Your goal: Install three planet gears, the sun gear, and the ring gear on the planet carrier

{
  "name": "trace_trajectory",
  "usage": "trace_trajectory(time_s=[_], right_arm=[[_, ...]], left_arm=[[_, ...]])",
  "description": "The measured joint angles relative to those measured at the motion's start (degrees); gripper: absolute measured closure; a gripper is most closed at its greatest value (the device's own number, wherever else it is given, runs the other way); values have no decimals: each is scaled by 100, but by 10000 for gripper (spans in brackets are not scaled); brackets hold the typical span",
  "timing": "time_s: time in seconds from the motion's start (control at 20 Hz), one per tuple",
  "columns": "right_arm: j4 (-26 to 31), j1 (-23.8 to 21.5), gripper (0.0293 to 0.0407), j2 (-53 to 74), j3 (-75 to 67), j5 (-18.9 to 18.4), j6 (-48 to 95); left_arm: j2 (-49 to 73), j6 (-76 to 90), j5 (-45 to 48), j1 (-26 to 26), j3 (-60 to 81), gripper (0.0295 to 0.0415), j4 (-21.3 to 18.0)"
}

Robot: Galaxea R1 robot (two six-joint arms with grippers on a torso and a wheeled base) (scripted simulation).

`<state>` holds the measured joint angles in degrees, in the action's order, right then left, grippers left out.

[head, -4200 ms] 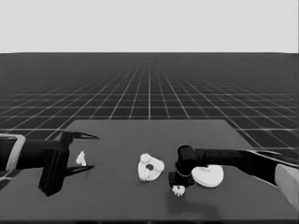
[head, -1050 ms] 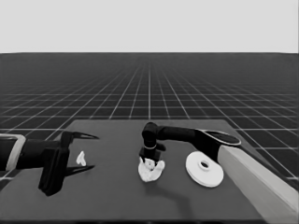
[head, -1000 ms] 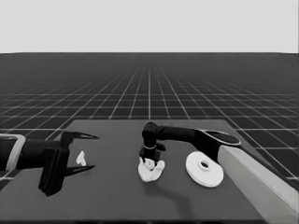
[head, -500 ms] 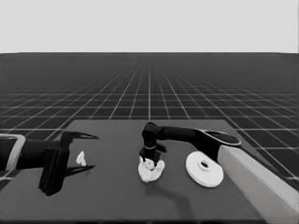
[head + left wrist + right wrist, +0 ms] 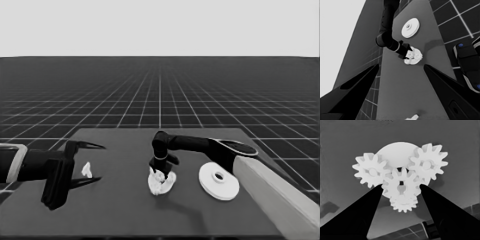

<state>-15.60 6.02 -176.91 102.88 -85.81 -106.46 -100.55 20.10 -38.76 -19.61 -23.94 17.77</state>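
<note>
Biggest first: we see the ring gear (image 5: 218,180) waiting toward the table's (image 5: 125,220) right edge. Mid-table sits the carrier (image 5: 396,151), three planets (image 5: 371,171) on it. Our right gripper (image 5: 400,185) is over it, fingers apart around the sun gear (image 5: 401,185). Seating it comes next, we reckon. Left gripper (image 5: 90,161), open, idles at the left end

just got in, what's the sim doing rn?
The right gripper is down at the smaller round part mid-table, its fingers either side of the middle gear. Three other gears sit on that part in the right wrist view. The larger round part lies apart, not yet fitted. The left gripper waits at the table's left end, near a thin white piece.
</note>
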Motion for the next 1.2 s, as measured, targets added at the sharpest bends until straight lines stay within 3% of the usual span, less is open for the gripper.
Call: trace_trajectory(time_s=[1.2], right_arm=[[0,0,391,0,0,0,-1440]], left_arm=[[0,0,0,0,0,326,0]])
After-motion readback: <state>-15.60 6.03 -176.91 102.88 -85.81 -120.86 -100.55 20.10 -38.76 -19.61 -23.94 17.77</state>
